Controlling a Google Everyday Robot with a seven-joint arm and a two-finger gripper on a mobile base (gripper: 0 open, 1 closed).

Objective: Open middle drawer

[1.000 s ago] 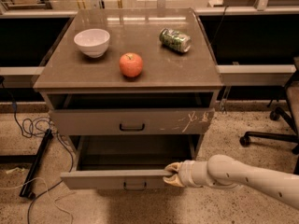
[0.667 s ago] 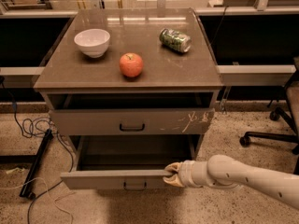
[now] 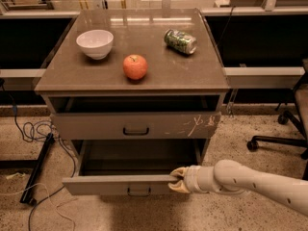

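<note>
Middle drawer [image 3: 120, 184], flat matte grey-brown front, slim bar handle [image 3: 138, 191], slid out; cream pincer [image 3: 177, 180] clamps its right edge.

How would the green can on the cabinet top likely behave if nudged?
The green can lies on its side, so it would probably roll across the smooth cabinet top. A thin drinks can, it is likely light and easily dented. The gripper sits low, at the front edge of the middle drawer.

Gripper [image 3: 177, 181] at rt end of middle drawer [image 3: 106, 184] front, drawer sitting well out.
</note>
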